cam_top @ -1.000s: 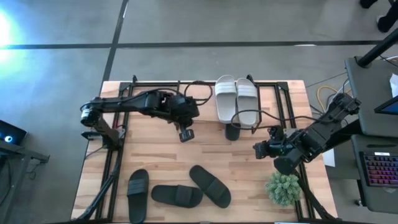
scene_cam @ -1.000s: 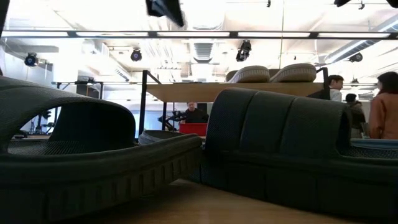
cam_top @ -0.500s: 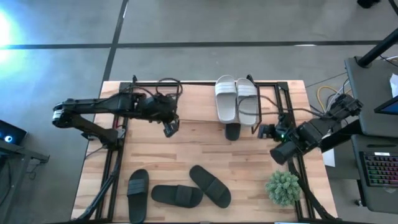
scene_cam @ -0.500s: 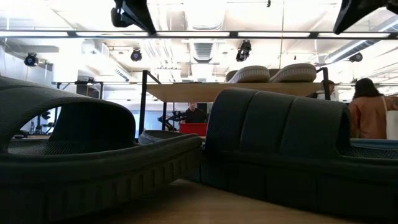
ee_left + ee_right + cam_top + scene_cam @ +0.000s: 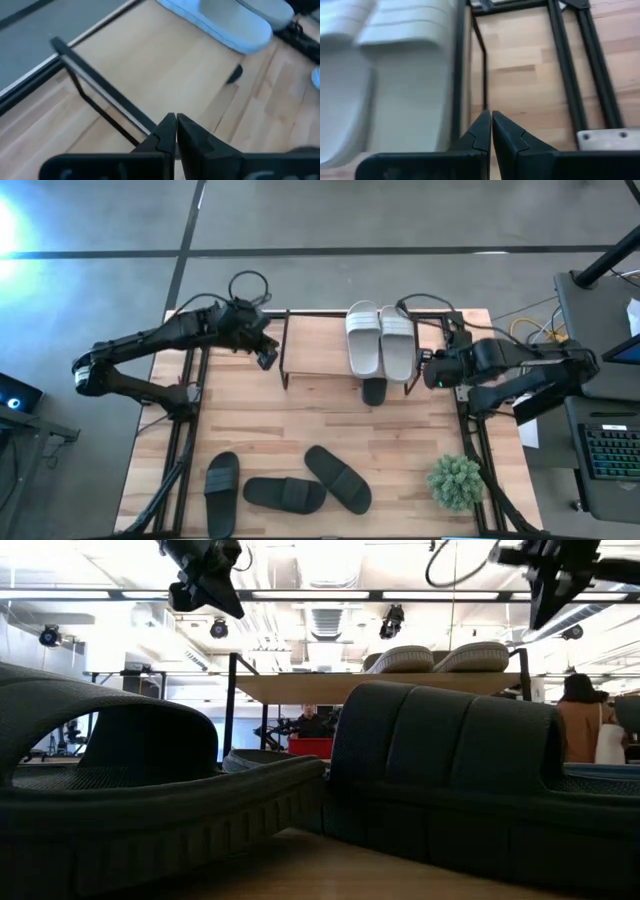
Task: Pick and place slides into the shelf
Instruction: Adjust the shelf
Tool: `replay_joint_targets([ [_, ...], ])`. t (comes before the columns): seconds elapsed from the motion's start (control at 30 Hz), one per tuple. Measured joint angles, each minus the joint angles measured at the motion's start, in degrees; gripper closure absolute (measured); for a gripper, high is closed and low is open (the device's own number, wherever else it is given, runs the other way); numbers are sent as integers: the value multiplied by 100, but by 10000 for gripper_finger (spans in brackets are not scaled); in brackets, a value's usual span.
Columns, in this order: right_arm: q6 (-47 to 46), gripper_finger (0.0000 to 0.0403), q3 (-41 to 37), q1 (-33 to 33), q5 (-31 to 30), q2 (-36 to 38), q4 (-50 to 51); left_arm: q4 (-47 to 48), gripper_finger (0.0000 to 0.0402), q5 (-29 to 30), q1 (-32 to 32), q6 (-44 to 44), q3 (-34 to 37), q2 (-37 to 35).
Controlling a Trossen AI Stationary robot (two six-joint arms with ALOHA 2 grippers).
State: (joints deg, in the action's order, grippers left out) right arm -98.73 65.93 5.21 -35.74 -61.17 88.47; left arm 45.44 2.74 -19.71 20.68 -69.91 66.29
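two pale grey-white slides (image 5: 381,340) sit on the low black-framed, wood-topped shelf (image 5: 318,346); three dark slides (image 5: 283,484) lie near the front edge. a fourth seems tucked underneath. left gripper (image 5: 265,358) and right gripper (image 5: 432,368) flank the shelf, pressed together, empty, and could snag its frame.

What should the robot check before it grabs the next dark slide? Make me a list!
1. Left end effector empty: ok, shut on nothing, by the shelf's left end.
2. Right end effector empty: ok, shut, at the shelf's right end.
3. Jaws open for grabbing: not ok.
4. White slides on shelf top: ok.
5. Three dark slides waiting at the table's near edge: ok.
6. Lower tier free: not ok.
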Motion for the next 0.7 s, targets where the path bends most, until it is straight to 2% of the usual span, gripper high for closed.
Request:
replay_joint_targets([
  [0.2,1840,394,-394,-1410,560,114,-855,10,402,-480,-799,149,34,-172],
  [0.33,3003,394,-731,-2286,945,120,-1751,-1,402,-1477,-1368,151,234,-206],
  [0.43,3502,394,-890,-2733,1046,114,-2267,0,402,-1768,-1572,147,439,-187],
  [0.57,3979,394,-922,-3156,1054,70,-2407,-308,402,-2159,-1676,106,760,-102],
  [0.7,4422,394,-927,-3513,1122,-35,-2442,-473,402,-2223,-1778,97,1007,5],
])
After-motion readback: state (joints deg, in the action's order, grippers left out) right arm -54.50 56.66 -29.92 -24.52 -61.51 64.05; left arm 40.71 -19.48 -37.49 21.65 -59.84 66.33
